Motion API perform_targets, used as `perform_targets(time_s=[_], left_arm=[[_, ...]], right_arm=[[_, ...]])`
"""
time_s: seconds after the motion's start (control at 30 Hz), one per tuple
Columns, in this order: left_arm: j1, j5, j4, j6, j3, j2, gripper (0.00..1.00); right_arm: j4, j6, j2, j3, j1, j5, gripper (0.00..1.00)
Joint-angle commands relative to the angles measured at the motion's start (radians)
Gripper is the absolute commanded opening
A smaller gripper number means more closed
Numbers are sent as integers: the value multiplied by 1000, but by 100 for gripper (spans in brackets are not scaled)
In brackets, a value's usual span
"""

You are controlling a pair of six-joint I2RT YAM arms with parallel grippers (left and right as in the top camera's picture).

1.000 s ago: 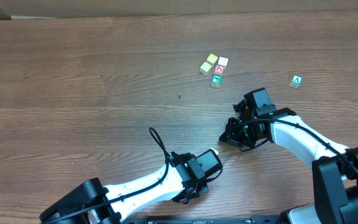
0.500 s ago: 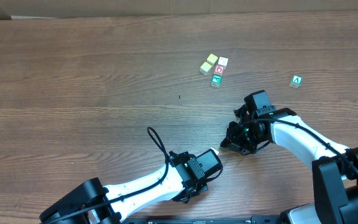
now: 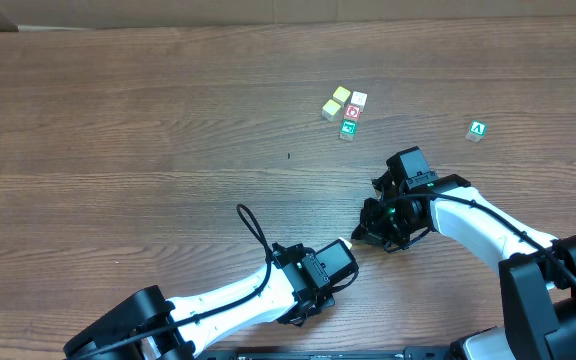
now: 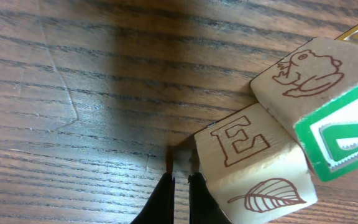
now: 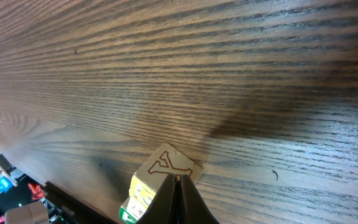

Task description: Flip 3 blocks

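Both claws were pinched together and empty, the left claw [image 4: 180, 185] just beside the E block [image 4: 244, 152] and the right claw [image 5: 176, 182] at the Y block [image 5: 165, 165] (all near right), so a shove might have slid a block, not tipped it.

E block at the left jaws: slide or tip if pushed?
E block looks like solid wood: probably stiff, light. Flat faces suggest sliding, not rolling. It seems to abut the frog block, which likely moves too.
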Motion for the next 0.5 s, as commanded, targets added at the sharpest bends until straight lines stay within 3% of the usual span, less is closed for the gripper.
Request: perform_targets(time_s=[0.0, 0.47], left_arm=[[-5, -22, 3, -22, -7, 9, 4], [-5, -26, 3, -22, -7, 9, 4]], right_arm=[[2, 7, -1, -6, 3, 6, 4], [84, 55, -1, -58, 5, -21, 4]])
